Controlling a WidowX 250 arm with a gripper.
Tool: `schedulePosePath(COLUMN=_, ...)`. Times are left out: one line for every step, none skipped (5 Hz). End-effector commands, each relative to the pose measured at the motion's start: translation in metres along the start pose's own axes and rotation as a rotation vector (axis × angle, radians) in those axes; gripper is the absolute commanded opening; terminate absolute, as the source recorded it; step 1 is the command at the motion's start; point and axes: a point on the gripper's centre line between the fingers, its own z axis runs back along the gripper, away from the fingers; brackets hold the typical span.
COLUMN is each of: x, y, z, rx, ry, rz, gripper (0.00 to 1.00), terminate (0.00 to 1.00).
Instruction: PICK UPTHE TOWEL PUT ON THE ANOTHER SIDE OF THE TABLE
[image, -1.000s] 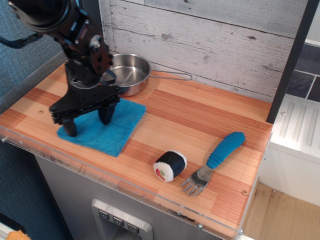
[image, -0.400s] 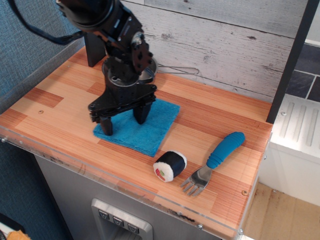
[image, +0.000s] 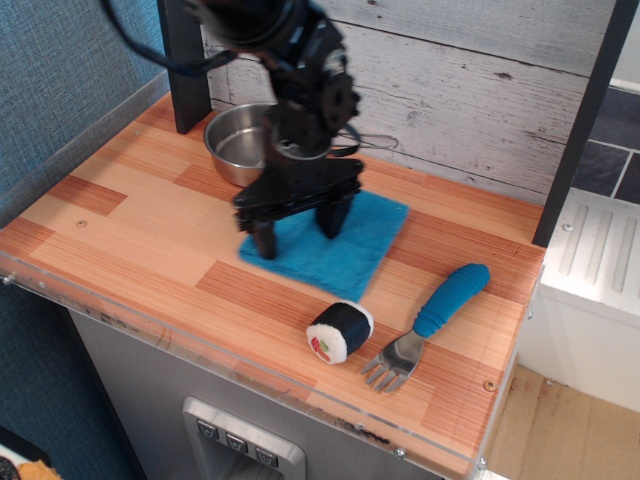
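The bright blue towel lies flat on the striped wood table, near its middle and just right of the steel pan. My black gripper stands upright on the towel's left half. Its two fingers are spread wide apart, and both tips press down on the cloth. The fingers are not closed around anything.
A steel pan with a wire handle sits at the back behind the gripper. A sushi-roll toy and a blue-handled fork lie front right of the towel. A dark post stands at the back left. A clear acrylic strip edges the front.
The gripper and the towel under it have slid together to the right, from the left part of the table to its middle. The finger spread looks unchanged. The pan is still partly hidden behind my arm.
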Motion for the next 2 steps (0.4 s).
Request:
schedulePosePath(x=-0.0018, y=-0.0427, z=0.0145, rx=-0.061, ry=-0.021, rz=-0.042, gripper=1.00, terminate=0.00)
schedulePosePath(x=-0.0050, y=-0.0489, z=0.0143, rx=-0.057, ry=-0.015, rz=-0.052, gripper=1.00, terminate=0.00)
